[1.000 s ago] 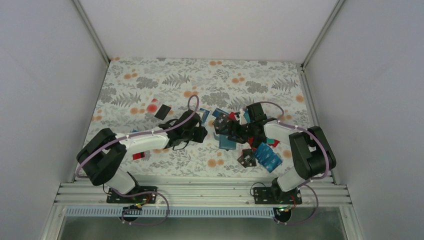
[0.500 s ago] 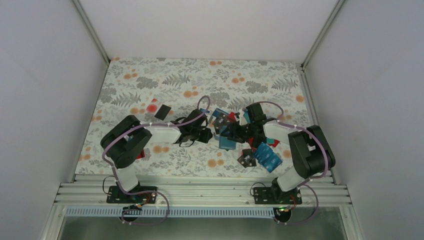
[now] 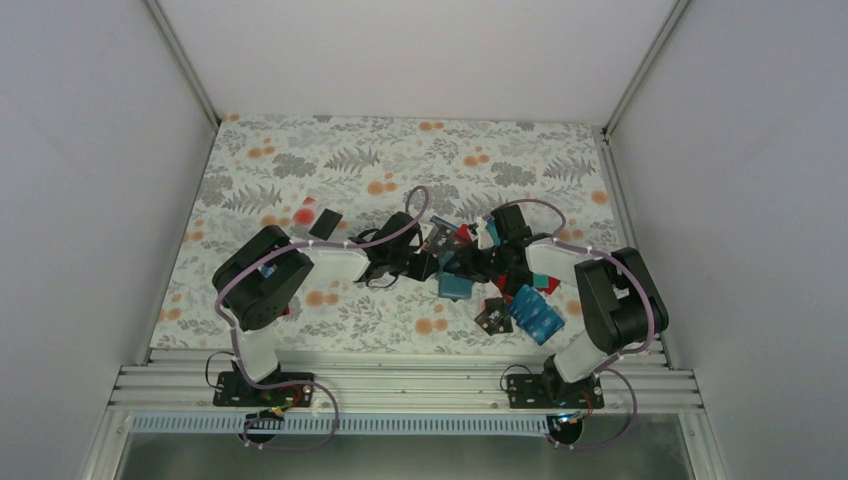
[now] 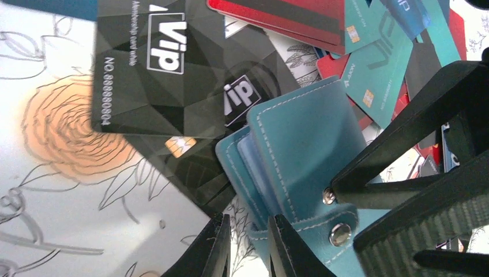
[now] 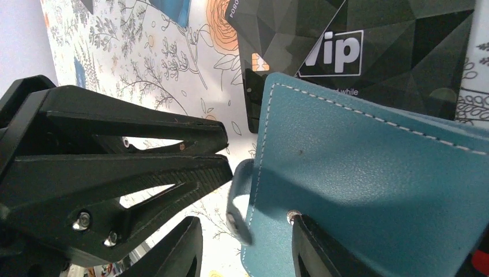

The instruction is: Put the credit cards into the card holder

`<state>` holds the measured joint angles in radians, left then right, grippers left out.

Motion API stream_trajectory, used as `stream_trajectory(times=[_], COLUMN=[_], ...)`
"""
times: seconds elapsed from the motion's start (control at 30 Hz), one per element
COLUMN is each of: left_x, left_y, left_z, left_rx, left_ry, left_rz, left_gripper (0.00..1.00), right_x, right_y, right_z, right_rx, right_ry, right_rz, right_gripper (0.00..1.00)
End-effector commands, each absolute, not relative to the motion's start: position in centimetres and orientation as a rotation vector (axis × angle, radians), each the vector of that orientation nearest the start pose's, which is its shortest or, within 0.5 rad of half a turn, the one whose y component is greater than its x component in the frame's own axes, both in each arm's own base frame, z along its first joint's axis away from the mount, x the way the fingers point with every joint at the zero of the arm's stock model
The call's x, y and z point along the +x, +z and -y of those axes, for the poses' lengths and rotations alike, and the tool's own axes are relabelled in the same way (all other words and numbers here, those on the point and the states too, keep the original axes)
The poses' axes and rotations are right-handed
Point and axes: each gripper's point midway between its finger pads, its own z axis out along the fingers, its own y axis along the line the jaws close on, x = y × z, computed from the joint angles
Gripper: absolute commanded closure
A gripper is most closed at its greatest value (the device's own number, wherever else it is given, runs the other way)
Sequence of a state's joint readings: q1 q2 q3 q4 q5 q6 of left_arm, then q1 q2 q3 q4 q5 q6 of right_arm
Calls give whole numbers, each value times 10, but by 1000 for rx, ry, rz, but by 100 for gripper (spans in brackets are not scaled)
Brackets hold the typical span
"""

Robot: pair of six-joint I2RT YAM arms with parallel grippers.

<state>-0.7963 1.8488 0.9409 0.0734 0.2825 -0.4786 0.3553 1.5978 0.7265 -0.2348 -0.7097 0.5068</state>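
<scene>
The card holder [image 4: 300, 150], a teal wallet with a snap strap [image 4: 340, 234], lies among the credit cards: black VIP cards [image 4: 155, 63], a red one [image 4: 288, 17] and a teal one [image 4: 375, 75]. In the top view it [image 3: 455, 287] lies between both grippers. My left gripper [image 4: 249, 245] holds nothing. Its jaws are a narrow gap apart, right at the wallet's strap corner. My right gripper [image 5: 245, 225] is open and straddles the wallet's [image 5: 369, 173] strap edge. One of its fingertips [image 5: 300, 228] rests at the snap stud, the other is off the wallet. The left gripper's fingers [image 5: 196, 130] show beside it.
More cards lie in a pile [image 3: 440, 238] behind the wallet. Blue cards [image 3: 535, 312] and a black card [image 3: 492, 318] lie by the right arm. A black card [image 3: 323, 222] and a red one [image 3: 305, 212] lie to the left on the floral cloth [image 3: 300, 150].
My left arm has swung right across the cloth, bringing its gripper up to the wallet. The right arm and the wallet have barely moved.
</scene>
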Motion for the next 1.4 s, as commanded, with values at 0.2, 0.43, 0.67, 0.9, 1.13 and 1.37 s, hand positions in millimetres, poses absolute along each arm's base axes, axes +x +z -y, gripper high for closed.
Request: stream_trajectory(times=[0.2,0.43,0.67,0.9,1.13,1.37], left_x=[282,281,281,290,306,295], left_y=[34,31,35,50,80,54], left_z=[376,375,380,373,382,403], left_rx=[593,584,587,569,666,811], left_ry=[-923,-918,-931,-825,-804,-905], left_rz=[-2496,-2505,-2498,-2506,-2457,-2518], left_gripper=[83,83,83,83,82,82], right_x=[267,266,263,265,266,267], right_y=[38,35,36,36,41,44], right_z=[-215,-213,-219,-216,-214,-215], right_rx=[-59,-43,-45,-29,-34,-44], right_ry=[1151,1124,1204,1171,1167,1167], right_rz=[-2796,-2808,-2804,-2816,-2803,-2798], right_gripper=[75,87,96,96,96,96])
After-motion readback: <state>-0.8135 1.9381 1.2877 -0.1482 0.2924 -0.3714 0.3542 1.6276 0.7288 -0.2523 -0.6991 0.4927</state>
